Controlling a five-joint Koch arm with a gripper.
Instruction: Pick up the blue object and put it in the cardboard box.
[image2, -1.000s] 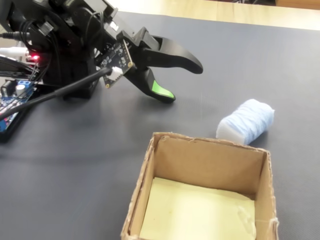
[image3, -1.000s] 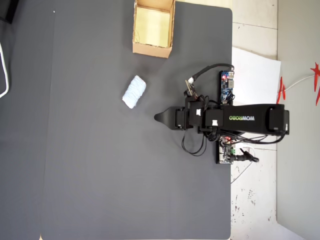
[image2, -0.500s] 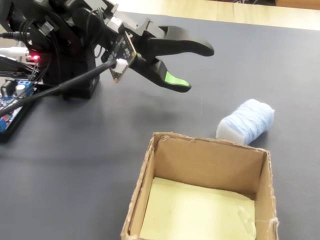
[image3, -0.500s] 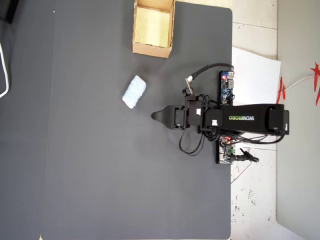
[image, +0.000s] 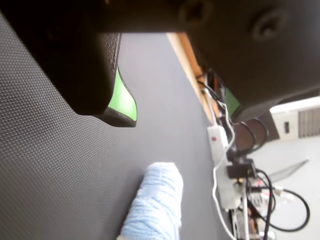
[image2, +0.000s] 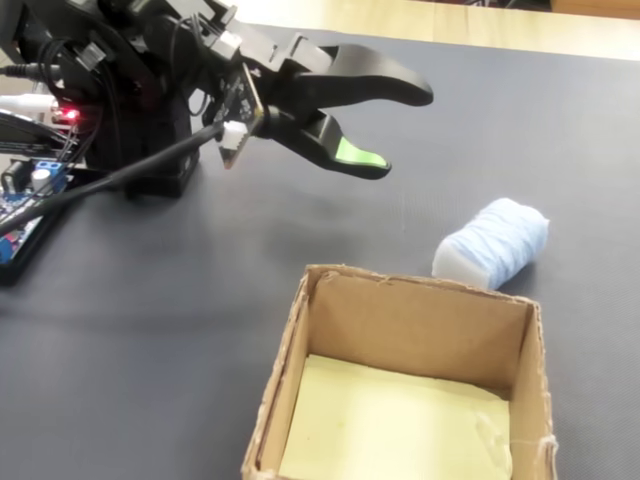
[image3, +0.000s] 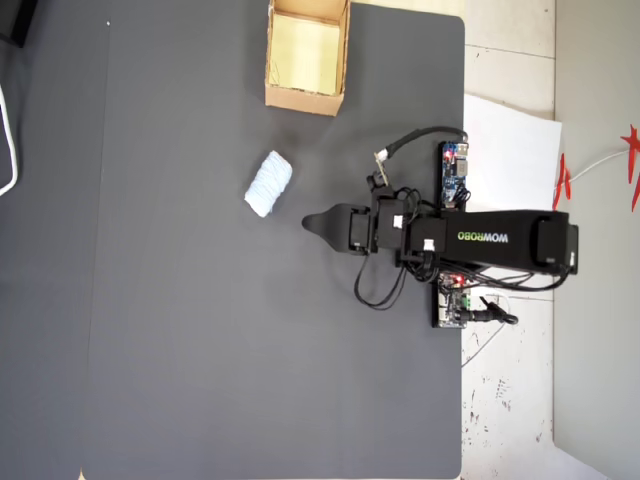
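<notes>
The blue object (image2: 492, 243) is a pale blue ribbed roll lying on its side on the black mat, just beyond the far right corner of the cardboard box (image2: 420, 318). The box is brown, open-topped, with a pale yellow floor and nothing in it. My gripper (image2: 400, 130) hovers above the mat to the left of the roll, open and holding nothing; a green pad shows on the lower finger. In the overhead view the gripper (image3: 308, 223) ends a short way right of and below the roll (image3: 268, 184), with the box (image3: 305, 100) further up. In the wrist view the roll (image: 155, 200) lies below the open gripper (image: 182, 112).
The arm's base, a circuit board (image3: 455, 170) and loose cables sit at the mat's right edge in the overhead view. The wrist view shows a white power strip (image: 219, 142) and wires past the wooden table edge (image: 187, 65). Black mat (image3: 200, 350) spreads widely around the roll.
</notes>
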